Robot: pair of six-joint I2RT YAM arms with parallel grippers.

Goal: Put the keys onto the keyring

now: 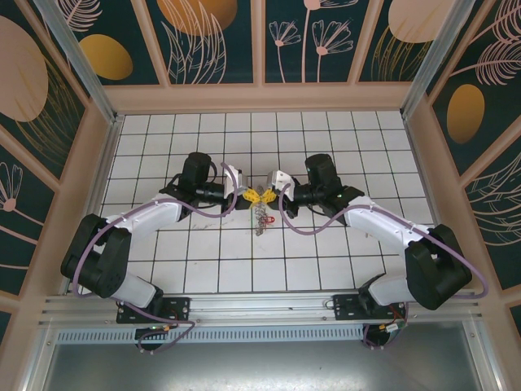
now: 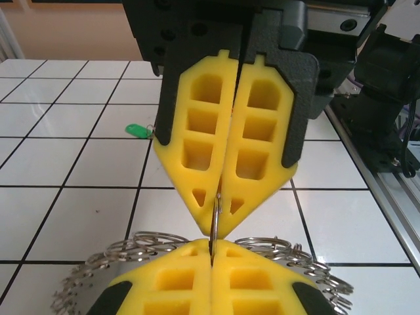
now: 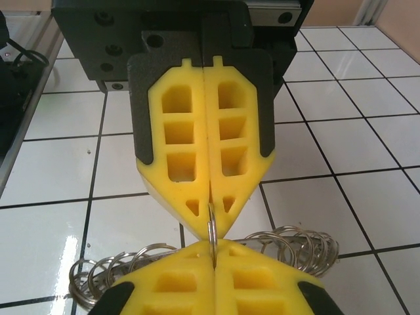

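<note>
Two robot pincers meet tip to tip over the middle of a white tiled desk (image 1: pixel 163 138), both clamped on one thin metal ring (image 2: pixel 214 215).

From the left, the left pincer (image 1: pixel 251 195) has its yellow fingers pressed together on the ring, which stands edge-on between the two sets of tips. The right pincer (image 1: pixel 268 194), facing it, is closed on the same ring from the right. The keyring (image 1: pixel 262 218), a pale ring crowded with small wire loops, sits just below the tips, on their near side. Whether it hangs or rests on the tiles cannot be told. A green tag (image 2: pixel 134 131) lies on the desk, far of the right pincer.
</note>
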